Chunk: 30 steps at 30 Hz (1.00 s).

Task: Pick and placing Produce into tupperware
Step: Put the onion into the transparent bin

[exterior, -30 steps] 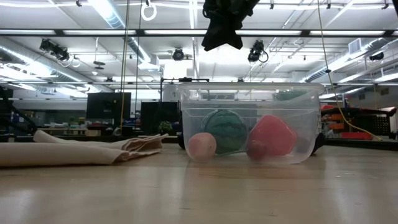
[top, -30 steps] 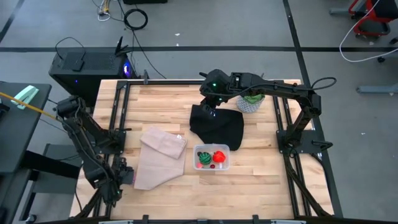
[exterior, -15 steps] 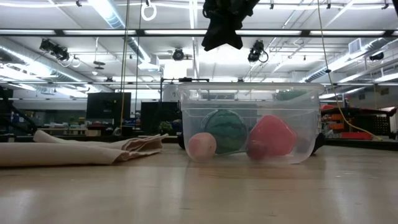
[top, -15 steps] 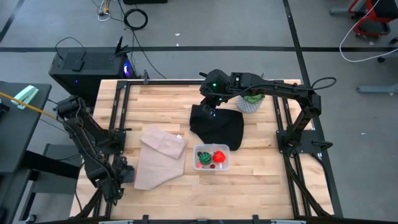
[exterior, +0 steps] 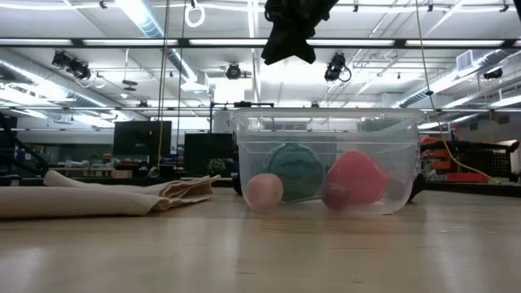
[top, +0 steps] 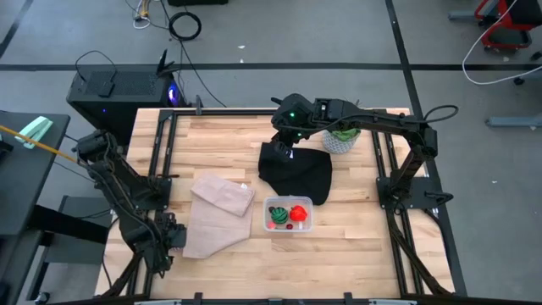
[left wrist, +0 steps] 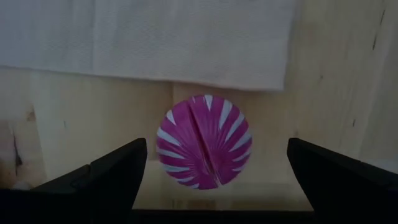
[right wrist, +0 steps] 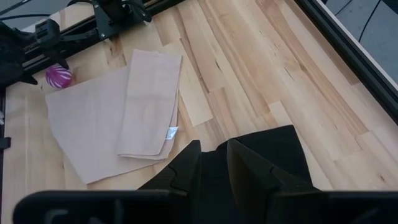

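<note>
Left tool (left wrist: 211, 171) wide open around purple ball (left wrist: 204, 141) on tabletop (top: 356, 229); right tool (right wrist: 213, 163) narrow, hovering above black cloth (top: 296, 174).

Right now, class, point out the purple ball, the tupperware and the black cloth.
purple ball (left wrist: 205, 142): left wrist view, centre of its ribbed face.
tupperware (top: 289, 226): high view, near rim.
black cloth (top: 301, 175): high view, middle of the draped fabric.
</note>
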Available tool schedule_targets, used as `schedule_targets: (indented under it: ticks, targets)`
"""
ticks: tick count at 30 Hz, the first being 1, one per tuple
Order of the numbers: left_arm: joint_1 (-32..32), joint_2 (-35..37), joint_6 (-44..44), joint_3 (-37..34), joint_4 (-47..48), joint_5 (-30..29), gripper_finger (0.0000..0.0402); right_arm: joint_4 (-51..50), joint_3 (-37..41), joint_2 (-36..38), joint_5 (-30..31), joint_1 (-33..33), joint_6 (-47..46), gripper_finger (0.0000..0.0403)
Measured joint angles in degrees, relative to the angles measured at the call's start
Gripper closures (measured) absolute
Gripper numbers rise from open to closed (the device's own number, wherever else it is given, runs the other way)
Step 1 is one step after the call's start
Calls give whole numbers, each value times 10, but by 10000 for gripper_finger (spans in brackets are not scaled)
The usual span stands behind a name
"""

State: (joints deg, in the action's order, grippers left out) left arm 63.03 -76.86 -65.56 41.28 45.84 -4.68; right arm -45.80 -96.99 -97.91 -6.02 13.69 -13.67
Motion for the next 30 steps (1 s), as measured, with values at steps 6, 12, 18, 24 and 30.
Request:
schedule_targets:
  ticks: [6,12,18,24,30]
  targets:
    - [-2,0,-14,-22,-42,17,5,0,0,0,0,-1,-3,316]
    - [-2,0,-22,-33,-41,17,5,0,0,0,0,-3,-3,316]
    - [-2,0,-24,-33,-44,15,5,1,0,0,0,-3,-2,316]
    - [-2,0,-23,-33,-44,3,5,5,0,0,0,-3,-2,316]
    - [-2,0,-23,-33,-57,2,5,8,0,0,0,-3,-1,316]
